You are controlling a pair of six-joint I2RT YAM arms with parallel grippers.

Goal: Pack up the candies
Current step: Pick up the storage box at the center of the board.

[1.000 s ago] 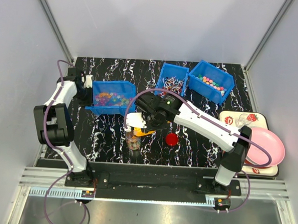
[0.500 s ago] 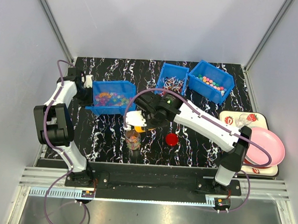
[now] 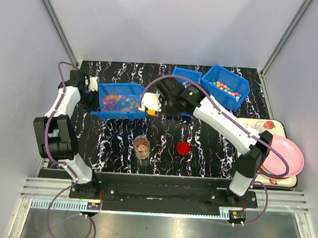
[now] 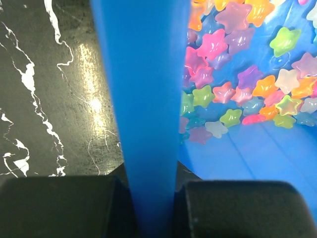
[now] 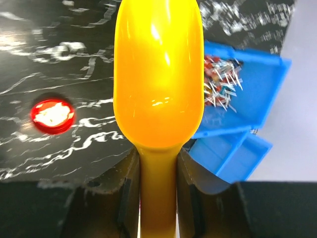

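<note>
— where do my hands stand?
— your left hand (image 4: pixel 151 198) is pinched together on the left end wall of the left blue bin (image 4: pixel 143 74), with one finger outside over the bench (image 3: pixel 115 143) and the other inside the bin. your right hand (image 5: pixel 158 196) is clamped on the handle of the yellow scoop (image 5: pixel 158 84). it hangs over the bench just right of that bin, and the middle blue bin (image 5: pixel 267 74) lies beyond it.
— and the candies?
— you have star candies (image 4: pixel 223 94) of many colours heaped in the left blue bin. red-and-white wrapped candies (image 5: pixel 220 82) lie in the middle blue bin, and small pastel balls (image 3: pixel 224 86) are in the far right blue bin (image 3: pixel 230 103). a few more candies sit in the clear jar (image 3: pixel 142 148), which stands upright near the middle of the bench with its top uncovered.
— the lid?
— your red lid (image 3: pixel 183 148) lies flat on the bench to the right of the jar, apart from it. at the right edge a pink plate (image 3: pixel 285 157) rests on a white tray (image 3: pixel 254 125).
</note>
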